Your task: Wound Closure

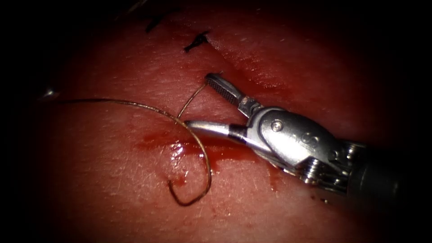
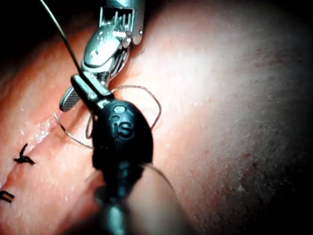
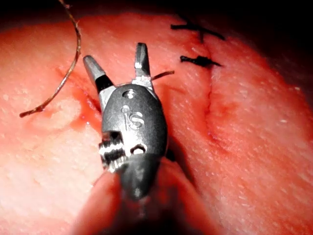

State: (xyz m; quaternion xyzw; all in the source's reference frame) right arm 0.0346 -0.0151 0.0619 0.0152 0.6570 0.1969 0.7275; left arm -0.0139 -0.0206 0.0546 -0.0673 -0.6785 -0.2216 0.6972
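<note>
The right tool's (image 1: 199, 101) jaws are spread, empty, just left of the cut (image 1: 252, 72). Thread (image 1: 135, 104) is draped over the lower jaw and curls leftward from the cut across wet tissue (image 1: 112, 189). The needle cannot be told from the thread. The left tool's (image 2: 100, 105) hold cannot be told.

thread (image 1: 198, 148) on tissue (image 1: 112, 189), left of cut (image 1: 252, 72); right tool (image 1: 202, 105) beside it

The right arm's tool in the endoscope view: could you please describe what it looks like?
The right arm's tool is polished silver metal: two slim tapered jaws, one with a cross-hatched face, the other dark-banded at its base, on a rounded housing with a round pin and engraved marking, then a dark shaft. It holds nothing; thread lies on the tissue.
</note>
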